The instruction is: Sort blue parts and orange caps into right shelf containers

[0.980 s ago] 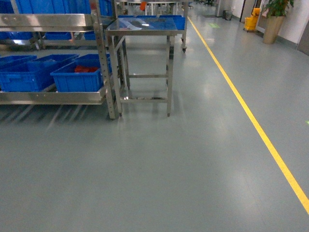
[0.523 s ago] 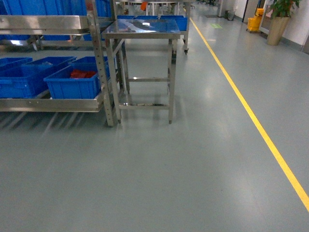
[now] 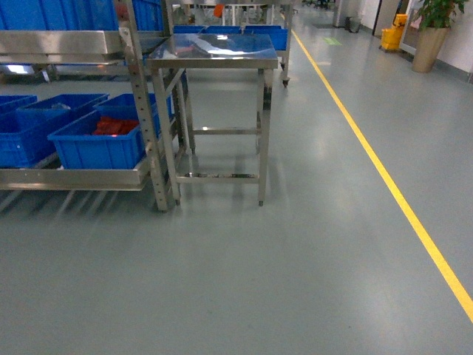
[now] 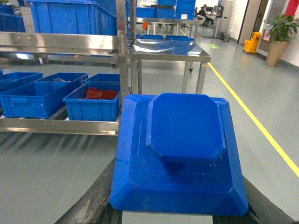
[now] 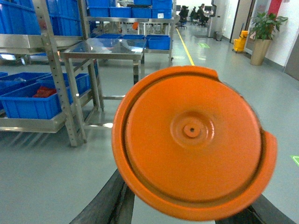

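In the left wrist view a blue part (image 4: 182, 154), a square block with a raised octagonal top, fills the lower frame. My left gripper (image 4: 180, 215) is shut on it, with dark fingers (image 4: 96, 203) showing at both lower corners. My right gripper (image 5: 187, 217) is shut on a round orange cap (image 5: 191, 140), held face-on to the camera. The shelf containers, deep blue crates (image 3: 96, 148), stand on the shelf's low tier at the left. The nearest crate (image 4: 93, 105) holds red pieces (image 3: 114, 126). Neither gripper shows in the head view.
A steel table (image 3: 214, 52) stands next to the shelf's perforated post (image 3: 144, 111), with more blue bins (image 3: 266, 33) behind it. A yellow floor line (image 3: 392, 192) runs along the right. A potted plant (image 3: 432, 29) and a yellow mop bucket (image 3: 392, 33) stand far back right.
The shelf and steel table have come nearer in the head view, and the crates have slid towards the left edge. The yellow line has kept its place.
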Motion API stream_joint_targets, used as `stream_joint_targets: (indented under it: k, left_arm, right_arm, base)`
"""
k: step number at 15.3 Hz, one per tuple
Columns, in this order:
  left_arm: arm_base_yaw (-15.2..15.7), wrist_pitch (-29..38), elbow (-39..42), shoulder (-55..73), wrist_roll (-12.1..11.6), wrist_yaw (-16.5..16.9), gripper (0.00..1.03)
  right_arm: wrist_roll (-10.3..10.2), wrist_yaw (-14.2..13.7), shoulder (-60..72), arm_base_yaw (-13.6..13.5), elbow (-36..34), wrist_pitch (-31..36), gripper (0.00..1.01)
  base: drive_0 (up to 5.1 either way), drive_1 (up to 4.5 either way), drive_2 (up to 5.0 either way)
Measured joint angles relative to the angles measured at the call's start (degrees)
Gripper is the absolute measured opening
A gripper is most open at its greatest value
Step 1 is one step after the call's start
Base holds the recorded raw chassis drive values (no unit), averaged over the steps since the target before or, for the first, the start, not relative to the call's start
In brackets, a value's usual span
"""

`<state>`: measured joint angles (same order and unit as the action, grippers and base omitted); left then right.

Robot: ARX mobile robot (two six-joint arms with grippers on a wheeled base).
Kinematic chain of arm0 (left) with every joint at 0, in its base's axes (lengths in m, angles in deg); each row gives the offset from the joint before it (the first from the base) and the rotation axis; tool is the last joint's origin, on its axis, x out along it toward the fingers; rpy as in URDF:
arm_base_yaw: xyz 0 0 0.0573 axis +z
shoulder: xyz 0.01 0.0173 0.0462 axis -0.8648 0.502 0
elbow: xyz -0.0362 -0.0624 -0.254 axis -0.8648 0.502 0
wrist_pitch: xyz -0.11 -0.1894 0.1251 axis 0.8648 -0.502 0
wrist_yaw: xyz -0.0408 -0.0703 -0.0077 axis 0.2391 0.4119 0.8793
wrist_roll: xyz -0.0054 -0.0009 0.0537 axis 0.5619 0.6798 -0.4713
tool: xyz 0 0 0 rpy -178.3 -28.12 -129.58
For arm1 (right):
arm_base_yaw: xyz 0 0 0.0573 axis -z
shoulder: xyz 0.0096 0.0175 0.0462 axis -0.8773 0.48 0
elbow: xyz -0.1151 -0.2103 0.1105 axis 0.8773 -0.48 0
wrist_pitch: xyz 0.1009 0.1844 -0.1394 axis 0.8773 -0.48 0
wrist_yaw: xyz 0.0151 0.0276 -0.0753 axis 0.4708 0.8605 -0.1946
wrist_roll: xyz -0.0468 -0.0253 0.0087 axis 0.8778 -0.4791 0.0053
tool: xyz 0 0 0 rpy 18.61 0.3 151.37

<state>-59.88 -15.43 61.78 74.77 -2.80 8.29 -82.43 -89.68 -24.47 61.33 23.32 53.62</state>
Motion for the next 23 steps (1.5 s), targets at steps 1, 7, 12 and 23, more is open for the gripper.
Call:
stream_joint_targets:
  k: [1,7,12,23]
  left_arm:
    - [0.0,0.0,0.0,0.0,0.0,0.0,0.43]
    - [0.0,0.0,0.0,0.0,0.0,0.0,0.43]
    - [0.0,-0.1,0.0,0.0,0.0,0.0,0.43]
    - [0.0,0.0,0.0,0.0,0.0,0.0,0.43]
  right_arm:
    - [0.0,0.0,0.0,0.0,0.0,-0.1,0.41]
    - [0.0,0.0,0.0,0.0,0.0,-0.1,0.41]
    - [0.0,0.0,0.0,0.0,0.0,0.0,0.41]
    - [0.0,0.0,0.0,0.0,0.0,-0.1,0.41]
  base:
    - [0.0,4.21,-4.3]
    - [-0.1,4.20,-4.3]
    - [0.0,4.29,-4.3]
    - [0.0,4.27,-4.3]
